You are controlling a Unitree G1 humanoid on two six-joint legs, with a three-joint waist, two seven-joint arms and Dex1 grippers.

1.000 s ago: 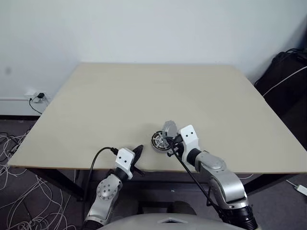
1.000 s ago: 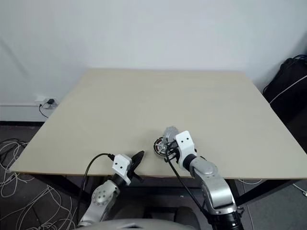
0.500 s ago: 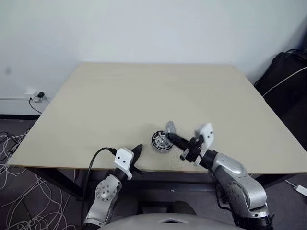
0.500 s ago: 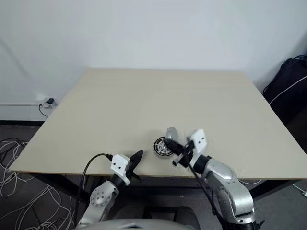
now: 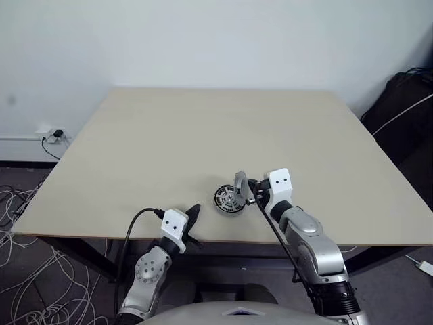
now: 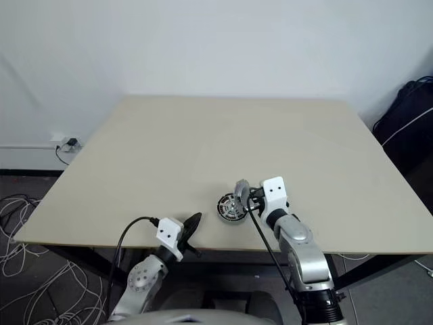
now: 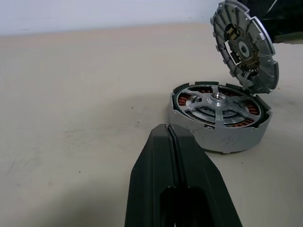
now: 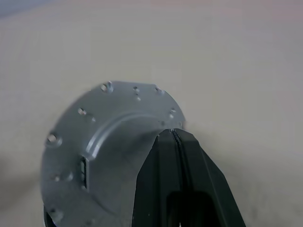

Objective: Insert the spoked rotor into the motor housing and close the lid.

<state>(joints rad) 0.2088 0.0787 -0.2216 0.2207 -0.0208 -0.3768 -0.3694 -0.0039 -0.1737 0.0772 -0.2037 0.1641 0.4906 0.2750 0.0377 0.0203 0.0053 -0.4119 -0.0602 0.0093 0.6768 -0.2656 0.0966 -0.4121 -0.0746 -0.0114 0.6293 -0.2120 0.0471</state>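
table (image 5: 203,135): beige top, bare over its far half and both sides; broad open room behind, left and right of the parts
near edge: the motor housing (image 5: 229,200) sits close to the table's near edge, a little right of centre; little room between it and that edge
motor housing: round grey cup, flat on the table, copper-brown windings showing between the spokes in the left wrist view
spoked rotor (image 7: 215,101): lies seated inside the housing, hub up
lid (image 5: 240,184): stands tilted on edge at the housing's far right rim, ribbed face with dark centre turned toward the housing, plain grey face toward the right gripper; not closed
left gripper (image 5: 193,215): at the near edge, left of the housing and apart from it, fingers pressed together, holding nothing
right gripper (image 5: 251,193): just right of the lid, fingers together, tips against the lid's plain back face (image 8: 113,137)
change: half a second back the right arm was swung out to the right and lay lower; it now sits nearer the lid with its white wrist block raised. Left gripper, housing and rotor unchanged; lid stays tilted
count: one housing, one rotor, one lid, two grippers
surroundings: cables on the floor (image 5: 27,271) at the left, dark bag (image 5: 402,108) at the right
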